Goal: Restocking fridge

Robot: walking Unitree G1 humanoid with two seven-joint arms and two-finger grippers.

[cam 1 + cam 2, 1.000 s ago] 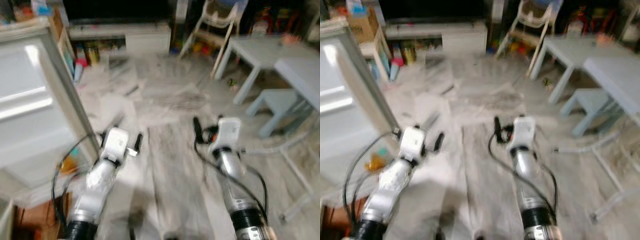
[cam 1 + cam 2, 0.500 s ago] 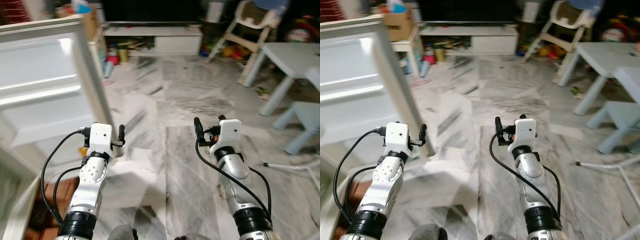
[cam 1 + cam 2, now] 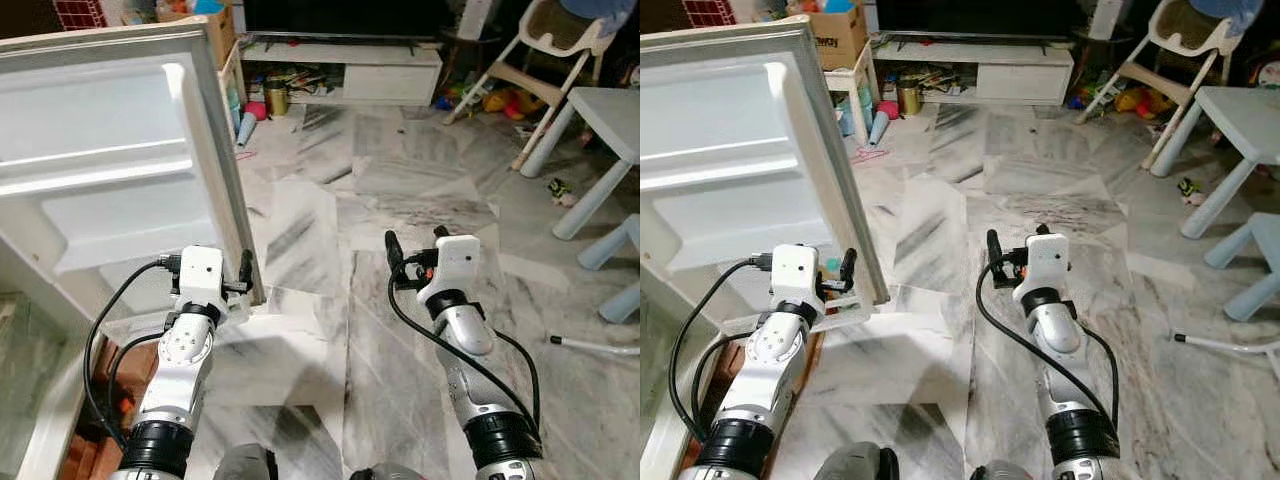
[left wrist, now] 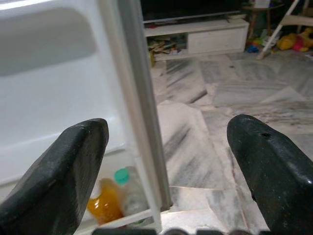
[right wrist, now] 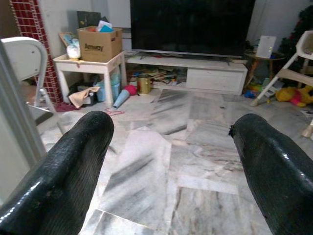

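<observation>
With both my left gripper (image 4: 164, 147) and right gripper (image 5: 168, 147) spread and empty, I worry the left one, near the open fridge door (image 3: 120, 170), could clip its edge or the orange bottle (image 4: 103, 204) in its bin.

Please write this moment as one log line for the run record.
fridge door: open | left gripper: open, empty, at door edge | right gripper: open, empty, over floor | door shelf: orange bottle

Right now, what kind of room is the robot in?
Likely a home living room with a play corner: a big TV on a low white stand, a high chair beside a kids' table, and an open fridge door on the left.
</observation>
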